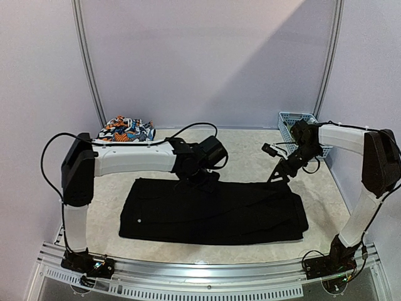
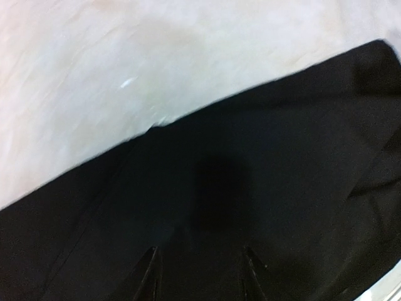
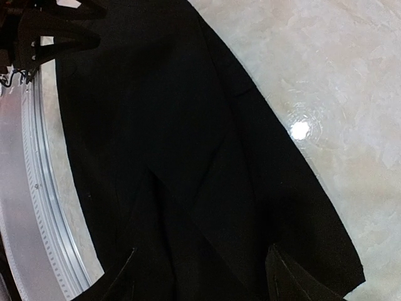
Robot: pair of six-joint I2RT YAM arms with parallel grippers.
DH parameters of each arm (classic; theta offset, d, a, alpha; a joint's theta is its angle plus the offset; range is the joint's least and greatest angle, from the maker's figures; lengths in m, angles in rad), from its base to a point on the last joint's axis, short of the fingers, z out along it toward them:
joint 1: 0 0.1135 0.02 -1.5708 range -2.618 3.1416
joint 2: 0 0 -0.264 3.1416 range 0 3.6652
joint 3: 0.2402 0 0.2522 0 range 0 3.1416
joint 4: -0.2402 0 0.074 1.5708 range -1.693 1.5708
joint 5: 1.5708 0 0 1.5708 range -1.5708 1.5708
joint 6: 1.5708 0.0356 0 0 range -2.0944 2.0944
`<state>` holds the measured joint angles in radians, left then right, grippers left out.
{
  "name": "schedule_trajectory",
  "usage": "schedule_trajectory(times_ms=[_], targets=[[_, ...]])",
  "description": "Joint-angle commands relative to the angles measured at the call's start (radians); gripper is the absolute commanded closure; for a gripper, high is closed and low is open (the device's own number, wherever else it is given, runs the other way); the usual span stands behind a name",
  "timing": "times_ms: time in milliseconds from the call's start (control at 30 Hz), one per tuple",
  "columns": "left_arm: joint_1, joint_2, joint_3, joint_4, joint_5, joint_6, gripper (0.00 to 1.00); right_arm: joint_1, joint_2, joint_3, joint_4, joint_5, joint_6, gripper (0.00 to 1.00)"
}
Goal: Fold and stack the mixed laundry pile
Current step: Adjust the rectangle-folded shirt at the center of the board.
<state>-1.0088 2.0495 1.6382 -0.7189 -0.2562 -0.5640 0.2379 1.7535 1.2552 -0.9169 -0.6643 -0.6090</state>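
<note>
Long black trousers (image 1: 213, 213) lie folded flat across the middle of the table, part of the mixed laundry pile. An orange-blue-white print garment (image 1: 125, 130) sits bunched at the back left. My left gripper (image 1: 199, 179) hovers low over the trousers' far edge, near its middle. In the left wrist view its fingers stand apart over the black cloth (image 2: 250, 175), and the left gripper (image 2: 200, 276) is open with nothing pinched. My right gripper (image 1: 276, 177) is at the trousers' far right corner. The right gripper (image 3: 200, 276) is open wide above the black cloth (image 3: 175, 125).
A light-blue lattice basket (image 1: 294, 122) stands at the back right, behind the right arm. The pale marbled tabletop (image 1: 250, 157) shows bare beyond the trousers. A ribbed metal rail (image 3: 31, 188) runs along the near edge. Curved frame poles rise at both back corners.
</note>
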Motion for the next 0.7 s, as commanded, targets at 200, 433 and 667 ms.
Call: schedule_trajectory(times_ms=[200,433,667], targets=[[0.129,0.158,0.127,0.27,0.272,0.029,0.57,0.008,0.106,0.002,-0.05,0.066,-0.069,0.35],[0.165,0.23,0.138,0.352,0.377,0.002,0.58,0.008,0.149,0.007,-0.036,0.089,-0.062,0.38],[0.169,0.288,0.159,0.376,0.406,-0.017,0.6,0.005,0.195,0.023,-0.034,0.108,-0.038,0.54]])
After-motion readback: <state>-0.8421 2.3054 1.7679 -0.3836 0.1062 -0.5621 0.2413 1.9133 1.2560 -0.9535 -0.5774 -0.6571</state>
